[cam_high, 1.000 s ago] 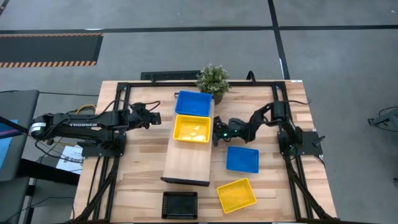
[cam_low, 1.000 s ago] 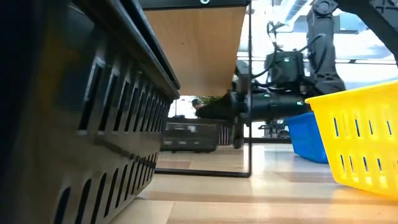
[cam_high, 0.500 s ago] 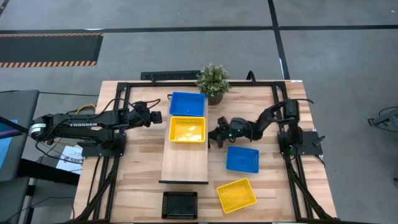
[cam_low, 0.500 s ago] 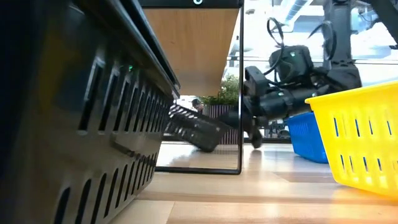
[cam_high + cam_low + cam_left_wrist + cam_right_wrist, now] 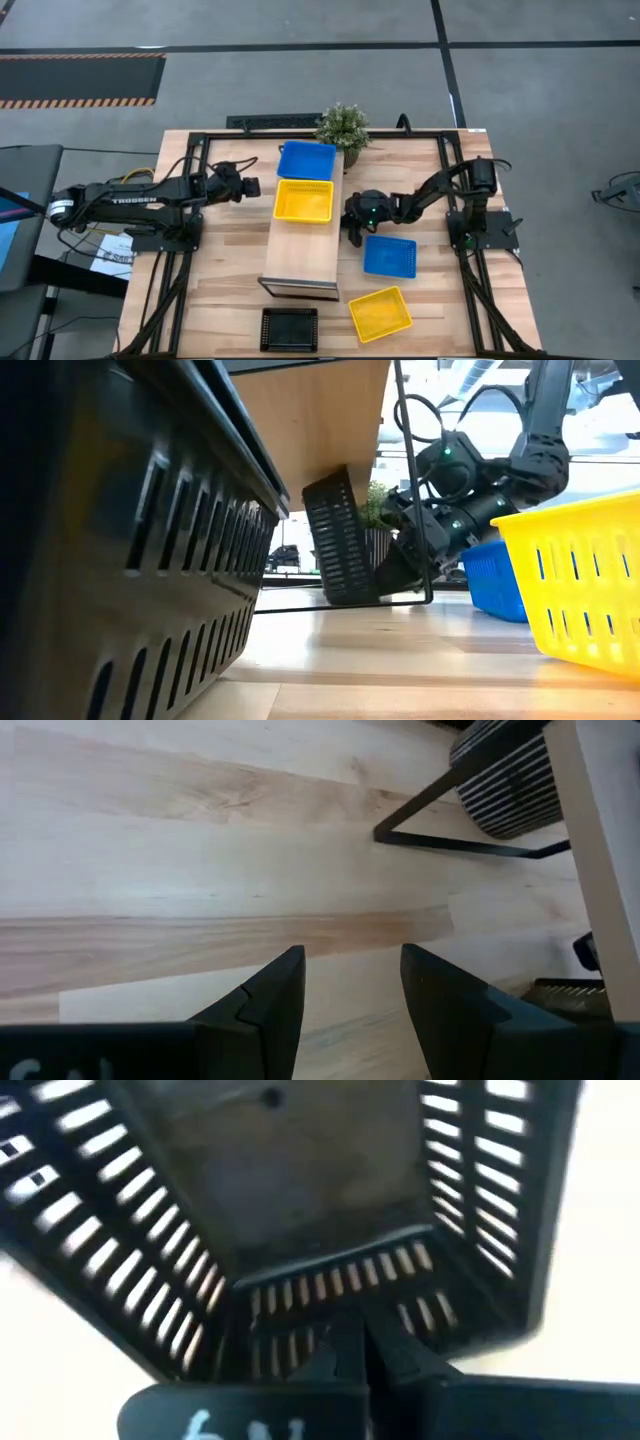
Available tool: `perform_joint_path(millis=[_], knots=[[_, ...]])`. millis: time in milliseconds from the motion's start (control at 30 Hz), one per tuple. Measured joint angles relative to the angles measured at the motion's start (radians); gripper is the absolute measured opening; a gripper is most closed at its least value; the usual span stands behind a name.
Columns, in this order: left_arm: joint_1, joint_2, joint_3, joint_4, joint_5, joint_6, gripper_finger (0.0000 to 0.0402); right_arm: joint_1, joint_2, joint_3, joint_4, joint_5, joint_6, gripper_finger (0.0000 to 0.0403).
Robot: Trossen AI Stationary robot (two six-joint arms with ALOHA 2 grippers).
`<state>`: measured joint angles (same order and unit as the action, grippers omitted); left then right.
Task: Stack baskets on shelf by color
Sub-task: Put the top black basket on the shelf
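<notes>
Overhead, the right gripper (image 5: 351, 222) is seen beside the long light-wood plank shelf (image 5: 303, 250).
Low down, a black mesh-sided plastic basket (image 5: 340, 540) (tipped on edge beneath the plank) is clamped by it; wrist-side, the left gripper (image 5: 350, 990) is held apart over bare table.

Black basket (image 5: 340, 540) tipped upright under shelf (image 5: 300, 255); right gripper (image 5: 352, 232) drew back.

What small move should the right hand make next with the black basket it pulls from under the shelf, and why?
Probably keep drawing it sideways, clear of the shelf. The right hand grips the black basket by its rim; it stands tilted on edge, still under the plank beside the frame leg, so lifting now would likely knock the plank.
</notes>
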<state>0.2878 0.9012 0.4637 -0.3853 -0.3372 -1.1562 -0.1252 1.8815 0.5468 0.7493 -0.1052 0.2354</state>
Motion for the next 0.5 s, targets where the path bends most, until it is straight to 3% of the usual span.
perform_joint_path(millis=[367,500], knots=[[0.011,0.0,0.0,0.002,0.008,-0.017,0.0154,-0.007,-0.141,0.005,-0.217,0.074,-0.031,0.0001],[0.011,0.0,0.0,0.001,0.0,-0.017,0.0154,0.001,-0.244,0.018,-0.362,0.164,-0.035,0.0001]])
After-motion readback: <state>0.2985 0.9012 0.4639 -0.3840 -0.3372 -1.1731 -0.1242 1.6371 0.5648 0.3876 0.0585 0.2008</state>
